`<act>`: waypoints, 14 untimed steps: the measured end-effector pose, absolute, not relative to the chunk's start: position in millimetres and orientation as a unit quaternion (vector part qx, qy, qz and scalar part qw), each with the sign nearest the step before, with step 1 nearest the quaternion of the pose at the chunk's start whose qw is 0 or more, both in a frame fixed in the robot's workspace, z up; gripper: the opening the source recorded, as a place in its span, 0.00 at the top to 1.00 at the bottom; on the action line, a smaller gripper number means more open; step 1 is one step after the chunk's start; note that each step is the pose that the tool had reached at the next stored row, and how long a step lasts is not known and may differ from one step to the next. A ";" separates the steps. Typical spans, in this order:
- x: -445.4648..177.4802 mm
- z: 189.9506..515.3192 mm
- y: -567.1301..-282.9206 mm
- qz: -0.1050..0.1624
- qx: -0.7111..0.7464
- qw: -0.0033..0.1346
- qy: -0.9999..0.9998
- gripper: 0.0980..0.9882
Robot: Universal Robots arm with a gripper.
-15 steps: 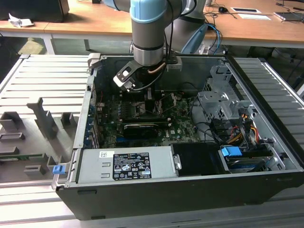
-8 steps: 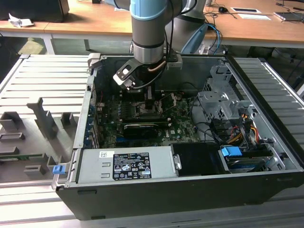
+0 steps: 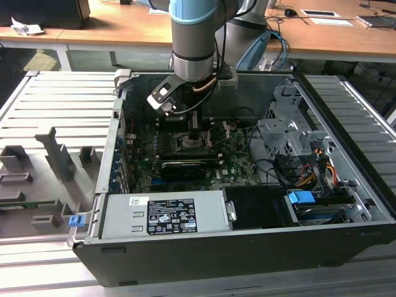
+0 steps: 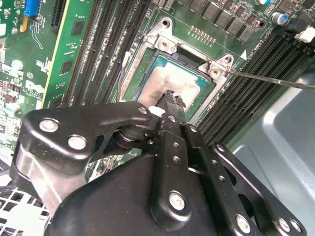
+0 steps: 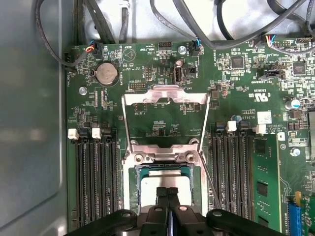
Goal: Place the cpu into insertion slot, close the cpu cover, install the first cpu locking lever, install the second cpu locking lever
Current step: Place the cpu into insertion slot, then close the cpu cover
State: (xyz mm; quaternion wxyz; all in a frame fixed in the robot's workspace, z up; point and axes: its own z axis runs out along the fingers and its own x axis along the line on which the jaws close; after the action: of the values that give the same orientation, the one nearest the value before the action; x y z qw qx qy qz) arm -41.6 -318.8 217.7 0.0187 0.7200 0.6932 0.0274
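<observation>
Gripper (image 3: 195, 133) of the single arm, seen in the exterior view lowered into the open computer case (image 3: 346, 238), over the far middle part of the motherboard (image 3: 238, 162). The case lies on a ribbed metal table (image 3: 55, 105). A grey power-supply box (image 3: 167, 213) is set along its near edge, and drive bays with coloured cables are seen at the exterior view's right.

In both wrist views the gripper (image 4: 171, 96) (image 5: 167, 191) is shown clenched: the two black fingers (image 5: 161, 196) are pressed flat against each other, and nothing is seen gripped between them. The joined tip is placed directly over the pale top of the cpu (image 4: 170, 78) (image 5: 150, 184). Whether it actually touches that surface cannot be told.

The cpu is seated flat inside the insertion slot (image 5: 137, 172), within the slot's metal rim. The cpu cover (image 5: 165, 94) is swung open on its hinge at the edge of the slot nearest the drive bays and is laid back over the board, so that the board is seen through its square window. A thin metal locking lever (image 4: 275, 79) (image 5: 210, 184) is seen as a bare rod running alongside the slot, raised clear of the cover.

Rows of long black memory slots (image 5: 96, 177) (image 4: 113, 44) are arranged on both sides of the insertion slot. A round coin cell (image 5: 106, 73) is mounted on the board beyond the open cover, near a bundle of dark cables (image 5: 197, 19).
</observation>
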 end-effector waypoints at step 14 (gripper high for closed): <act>-28.6 222.8 -319.0 0.027 0.720 0.018 0.693 0.99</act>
State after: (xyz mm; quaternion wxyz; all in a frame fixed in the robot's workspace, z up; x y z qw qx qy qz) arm -28.6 -319.0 222.8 0.0182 0.7201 0.6932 0.0267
